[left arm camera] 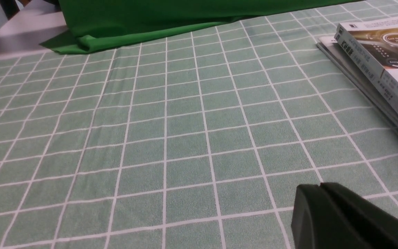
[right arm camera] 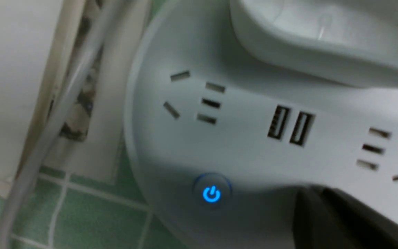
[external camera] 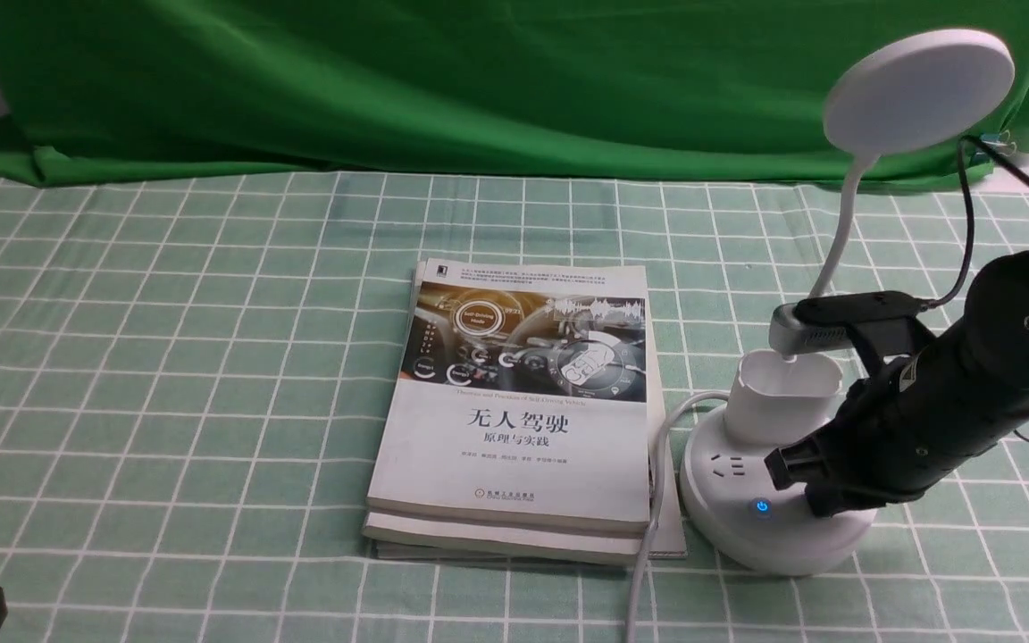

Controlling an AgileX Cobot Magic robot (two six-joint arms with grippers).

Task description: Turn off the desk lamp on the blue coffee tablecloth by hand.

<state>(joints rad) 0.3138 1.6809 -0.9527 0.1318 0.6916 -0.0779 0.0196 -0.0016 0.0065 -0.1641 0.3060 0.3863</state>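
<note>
Right gripper point(external camera: 787, 469), jaws pressed together, hangs at the round base of the desk lamp point(external camera: 778, 397), lower right of the front view on the blue coffee tablecloth point(external camera: 166, 357), just right of the glowing power button point(external camera: 762, 507); a press from here could miss it and shove the lamp.

Stack of books point(external camera: 514, 429) is lying flat with the spines facing left and the edges not quite squared. The top cover is showing a car-dashboard picture across its upper half; the white lower half is carrying a dark Chinese title and a small publisher's mark near the bottom edge. A thinner white volume is protruding from beneath along the right side. Behind, well apart from the stack, a dark green cloth point(external camera: 479, 80) is hanging in folds, its hem bunching at the left end beside a pale bare surface point(left arm camera: 19, 38).
</note>
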